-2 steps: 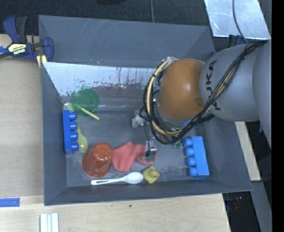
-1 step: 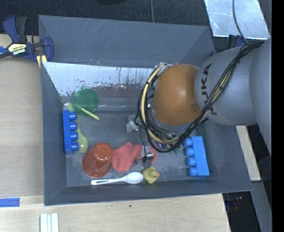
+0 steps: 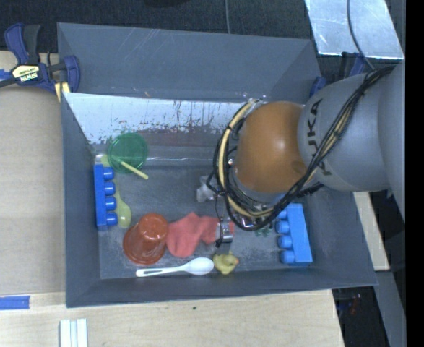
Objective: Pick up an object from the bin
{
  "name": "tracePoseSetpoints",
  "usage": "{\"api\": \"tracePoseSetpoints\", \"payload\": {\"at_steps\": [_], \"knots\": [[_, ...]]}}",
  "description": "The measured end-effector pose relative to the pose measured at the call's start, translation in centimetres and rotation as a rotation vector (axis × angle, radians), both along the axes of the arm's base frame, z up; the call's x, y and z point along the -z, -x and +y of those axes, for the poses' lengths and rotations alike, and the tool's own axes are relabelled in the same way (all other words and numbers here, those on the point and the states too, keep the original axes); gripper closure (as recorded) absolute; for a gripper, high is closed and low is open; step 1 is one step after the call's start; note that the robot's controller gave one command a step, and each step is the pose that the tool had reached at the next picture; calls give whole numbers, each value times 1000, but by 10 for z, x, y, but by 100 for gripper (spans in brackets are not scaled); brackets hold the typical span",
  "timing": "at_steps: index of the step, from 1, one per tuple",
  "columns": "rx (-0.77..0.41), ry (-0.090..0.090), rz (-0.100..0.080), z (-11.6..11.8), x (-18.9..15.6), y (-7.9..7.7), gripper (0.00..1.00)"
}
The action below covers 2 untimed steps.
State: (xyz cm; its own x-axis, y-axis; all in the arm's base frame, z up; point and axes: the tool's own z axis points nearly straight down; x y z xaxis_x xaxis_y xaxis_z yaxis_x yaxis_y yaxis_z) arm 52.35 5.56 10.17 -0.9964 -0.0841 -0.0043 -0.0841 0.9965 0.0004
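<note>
- A white spoon (image 3: 174, 269) lies along the front wall of the bin (image 3: 197, 63).
- Just to its right sits a little yellow-green lump (image 3: 226, 263).
- Behind the spoon an orange cup (image 3: 146, 238) lies tipped over, touching a soft pink-red thing (image 3: 186, 235).
- The gripper (image 3: 225, 230) is low at the right end of the pink-red thing, just above the lump.
- I cannot tell if the gripper is wide or narrow, or if it holds anything.
- A blue block (image 3: 295, 234) lies to its right.
- Another long blue block (image 3: 105, 196) lies by the left wall.
- At the back left is a green round lid (image 3: 128, 150) with a yellow stick (image 3: 133, 169).
</note>
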Motion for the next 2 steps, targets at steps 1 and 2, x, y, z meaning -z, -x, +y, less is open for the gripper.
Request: {"api": "tracePoseSetpoints", "payload": {"at_steps": [1, 2], "knots": [[-32, 1, -6, 1, 33, -8, 0], [80, 0, -2, 2, 31, 0, 100]]}}
